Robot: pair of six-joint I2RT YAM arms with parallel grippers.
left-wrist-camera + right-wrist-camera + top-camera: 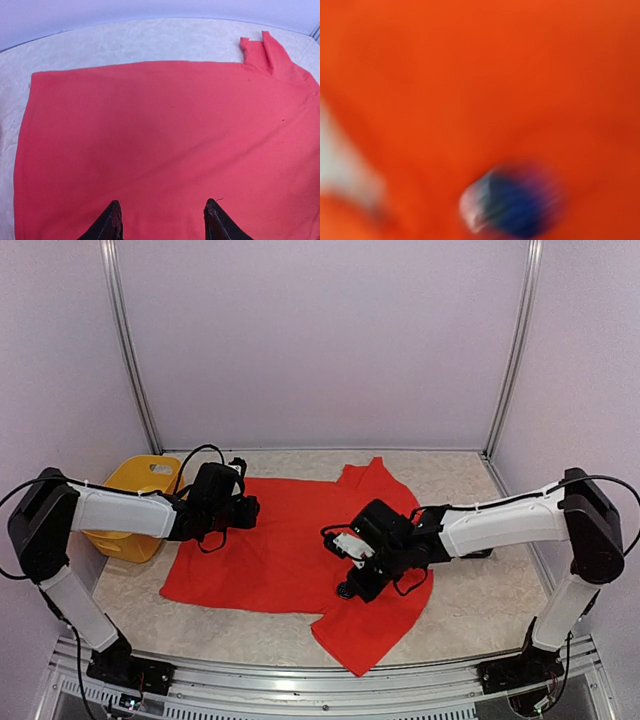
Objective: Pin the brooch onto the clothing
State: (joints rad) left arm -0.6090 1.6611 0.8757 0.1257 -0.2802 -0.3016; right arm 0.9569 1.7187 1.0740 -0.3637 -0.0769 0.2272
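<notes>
The clothing, a bright red T-shirt, lies spread flat on the pale table; the left wrist view shows it filling most of the frame. Over its left part, my left gripper is open, with only red cloth showing between the dark fingertips. My right gripper is tilted down onto the shirt's lower right part. The right wrist view is heavily blurred. Close to the camera there is a round blue and whitish thing against the red cloth, apparently the brooch. That gripper's fingers do not show there.
A yellow tub stands at the left, just behind my left arm. Pale walls with metal posts close in the back and sides. A metal rail runs along the near edge.
</notes>
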